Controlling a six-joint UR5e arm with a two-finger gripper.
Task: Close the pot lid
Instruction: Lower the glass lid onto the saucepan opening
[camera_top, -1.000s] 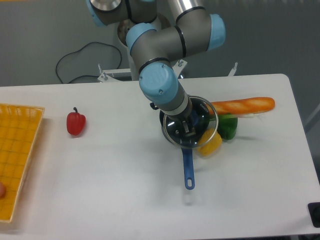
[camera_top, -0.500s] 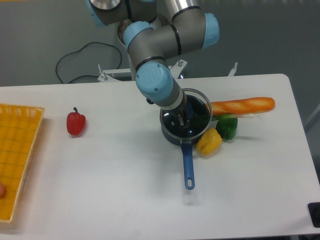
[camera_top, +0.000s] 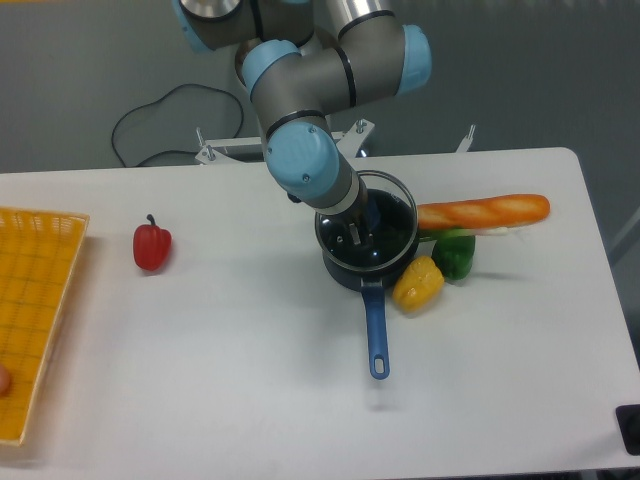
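Saucepan (camera_top: 366, 262) is located right of centre on the white table (camera_top: 250, 380), with its long blue handle (camera_top: 375, 330) directed toward the near edge. The glass lid (camera_top: 392, 215) is held over the pan mouth, its metal rim roughly aligned with the pan rim; whether the lid is fully seated cannot be determined. The gripper (camera_top: 357, 232) is positioned at the lid centre, where the knob is hidden by the fingers, and appears closed on the lid. A yellow bell pepper (camera_top: 417, 284) lies just beside the pan on its right, with a green bell pepper (camera_top: 456, 254) next to it and a baguette (camera_top: 485, 211) behind. A red bell pepper (camera_top: 152, 246) lies well apart to the left. A yellow basket (camera_top: 35, 300) occupies the far left edge.
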